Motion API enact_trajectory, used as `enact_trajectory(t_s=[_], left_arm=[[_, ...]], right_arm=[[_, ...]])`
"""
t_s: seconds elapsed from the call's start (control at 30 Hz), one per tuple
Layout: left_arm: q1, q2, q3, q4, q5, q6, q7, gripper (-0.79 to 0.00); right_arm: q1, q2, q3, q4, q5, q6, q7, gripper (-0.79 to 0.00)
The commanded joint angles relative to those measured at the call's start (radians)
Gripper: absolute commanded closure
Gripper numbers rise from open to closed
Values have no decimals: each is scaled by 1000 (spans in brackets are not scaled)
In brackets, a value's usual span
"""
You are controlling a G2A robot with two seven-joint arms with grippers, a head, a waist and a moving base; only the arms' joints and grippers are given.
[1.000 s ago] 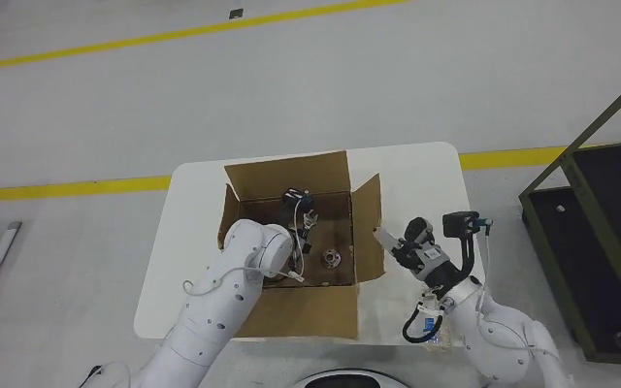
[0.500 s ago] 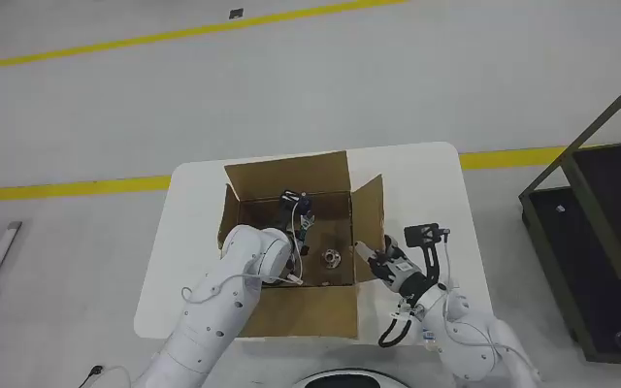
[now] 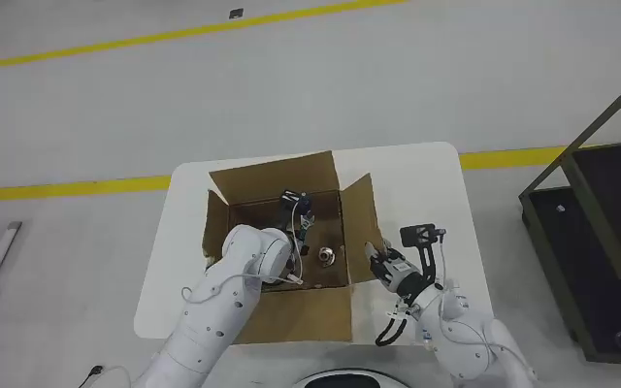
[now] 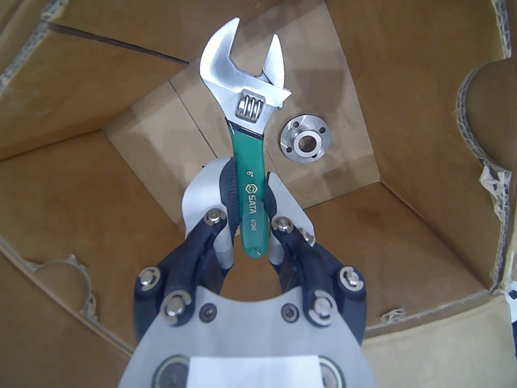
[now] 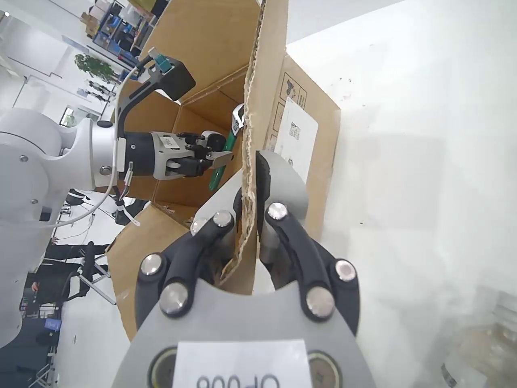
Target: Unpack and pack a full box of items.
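An open cardboard box [image 3: 291, 315] stands mid-table. My left gripper [image 4: 246, 187] hangs inside it, shut on the green handle of an adjustable wrench [image 4: 250, 110] whose steel head points at the box floor. A round metal flange [image 4: 305, 142] lies on that floor; it shows as the flange [image 3: 328, 255] from above. My right gripper [image 5: 252, 175] is shut on the edge of the box's right flap [image 5: 266, 42], which stands upright. From above, the right gripper [image 3: 376, 255] sits at that flap [image 3: 359, 228]. The left gripper [image 5: 220, 157] with the wrench [image 5: 230, 139] appears past the flap.
The white table [image 3: 427, 184] has bare surface to the right of the box and a narrower strip to its left. A clear container [image 5: 484, 345] lies near the table's front right corner. A dark rack [image 3: 582, 223] stands off the table to the right.
My right gripper moved left to the box's right flap and took hold of it. The box shifted left and turned a little. The left gripper kept the wrench inside the box.
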Motion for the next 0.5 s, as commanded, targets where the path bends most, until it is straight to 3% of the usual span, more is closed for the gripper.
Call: enact_trajectory(t_s=[0.0, 0.23, 0.47], left_arm=[[0, 0, 0, 0, 0, 0, 0, 0], [9, 1, -4, -5, -5, -3, 24, 0], [-5, 2, -27, -87, -35, -25, 3, 0]], right_arm=[[-1, -1, 4, 3, 10, 8, -20, 0], [4, -4, 24, 14, 67, 61, -53, 0], [12, -5, 37, 30, 84, 97, -67, 0]])
